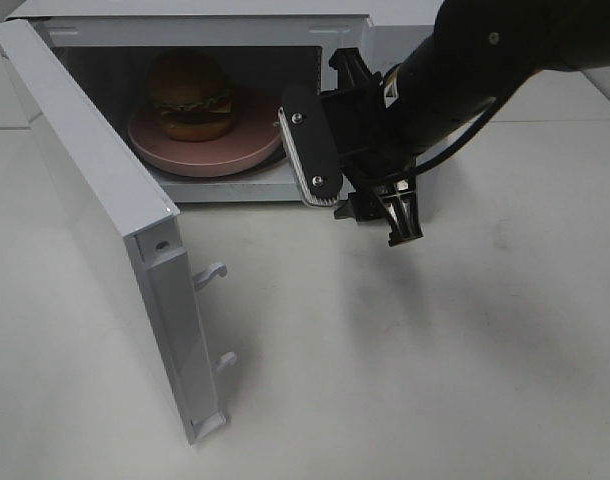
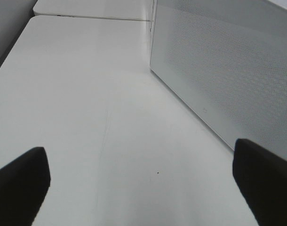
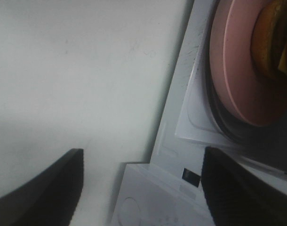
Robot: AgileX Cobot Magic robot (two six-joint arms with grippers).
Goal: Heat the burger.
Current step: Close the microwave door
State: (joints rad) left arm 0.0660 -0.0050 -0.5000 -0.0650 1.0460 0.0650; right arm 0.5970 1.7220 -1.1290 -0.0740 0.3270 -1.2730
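the right gripper (image 3: 143, 157) hangs just in front of the microwave (image 1: 235, 188), at the right side of its opening, w/ jaws standing wide apart and nothing btw them. the left gripper (image 2: 139, 155) is also spread fully and empty, low over the white table (image 2: 87, 94), near a white dotted panel (image 2: 219, 70) that stands upright on it. the door (image 1: 95, 180) is swung out to the left in the exterior view, and inside the cavity the burger (image 1: 192, 95) sits upright on a round pink plate (image 1: 220, 160), approx. in the middle, apart from both grippers.
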